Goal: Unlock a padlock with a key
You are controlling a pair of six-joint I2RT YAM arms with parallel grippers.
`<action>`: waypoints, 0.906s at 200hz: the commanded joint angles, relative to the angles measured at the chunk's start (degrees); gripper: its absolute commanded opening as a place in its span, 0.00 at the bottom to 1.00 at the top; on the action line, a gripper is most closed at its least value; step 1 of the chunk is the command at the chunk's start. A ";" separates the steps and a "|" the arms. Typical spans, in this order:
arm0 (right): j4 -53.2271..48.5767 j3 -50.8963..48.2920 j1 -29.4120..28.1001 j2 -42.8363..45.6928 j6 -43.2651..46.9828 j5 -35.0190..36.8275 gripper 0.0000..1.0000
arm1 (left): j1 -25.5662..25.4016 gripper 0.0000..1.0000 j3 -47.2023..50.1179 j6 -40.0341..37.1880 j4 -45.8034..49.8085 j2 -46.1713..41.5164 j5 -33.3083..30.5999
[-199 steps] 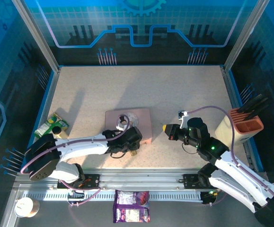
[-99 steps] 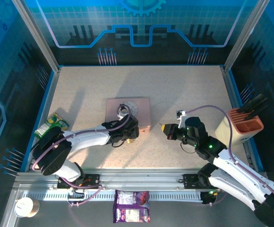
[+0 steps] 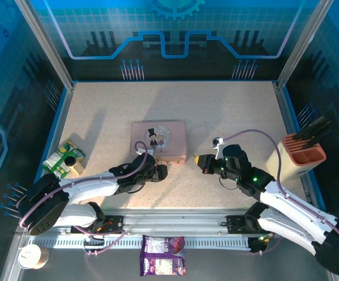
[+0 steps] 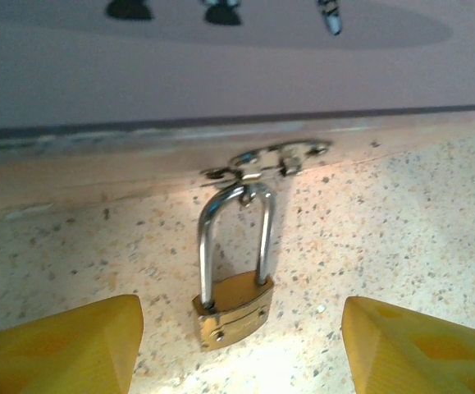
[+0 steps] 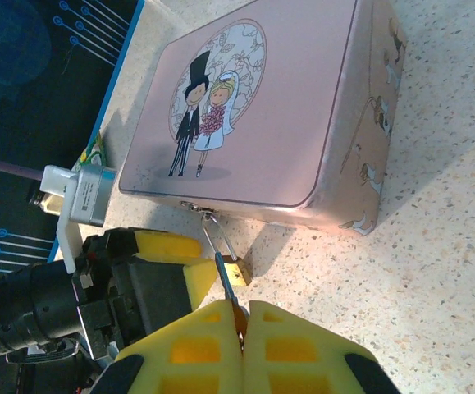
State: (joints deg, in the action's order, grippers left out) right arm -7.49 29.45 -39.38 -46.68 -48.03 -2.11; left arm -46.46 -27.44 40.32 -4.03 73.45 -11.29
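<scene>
While the padlock [image 4: 233, 308] hangs from the tin's [image 5: 253, 115] near-side hasp [image 4: 266, 160], the left gripper [image 4: 239, 328] stands spread either side of it; the right gripper [image 5: 241, 316] pinches the key [image 5: 226, 279] nearby.

White arms [image 3: 93, 186] w/ black joints, purple cables [image 3: 257, 133], yellow jaws; green LED [image 3: 252, 179] on R.

Brass padlock [image 4: 232, 312] hanging, shackle through tin clasp [image 4: 263, 159], thin grey key [image 5: 226, 279] tip just beside it
</scene>
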 commanded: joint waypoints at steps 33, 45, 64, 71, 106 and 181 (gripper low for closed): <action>2.14 0.63 -2.58 -0.43 -1.34 2.68 0.00 | -0.20 0.65 0.37 -0.56 -10.08 6.77 0.67; 2.46 0.60 -2.76 -0.67 -1.37 2.81 0.00 | -0.41 0.65 0.41 -0.16 -10.72 7.78 -0.34; 3.01 0.50 -2.98 -1.17 -1.63 2.80 0.00 | -0.98 0.65 0.22 -0.13 -11.35 9.50 -1.23; 3.24 0.51 -3.04 -1.31 -1.76 2.70 0.00 | -1.17 0.65 0.11 -0.19 -11.57 10.12 -1.51; 3.54 0.52 -3.24 -1.58 -2.03 2.50 0.00 | -1.71 0.61 0.00 1.16 -10.87 11.52 -3.45; 3.53 -0.08 -3.34 -1.40 -2.68 2.40 0.00 | -1.71 0.36 2.67 0.93 -9.79 8.01 -4.54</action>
State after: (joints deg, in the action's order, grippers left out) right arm -5.06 29.45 -41.98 -48.34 -49.78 -0.40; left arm -47.90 -26.15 41.82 -14.50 83.44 -14.74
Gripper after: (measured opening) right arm 0.064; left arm 0.384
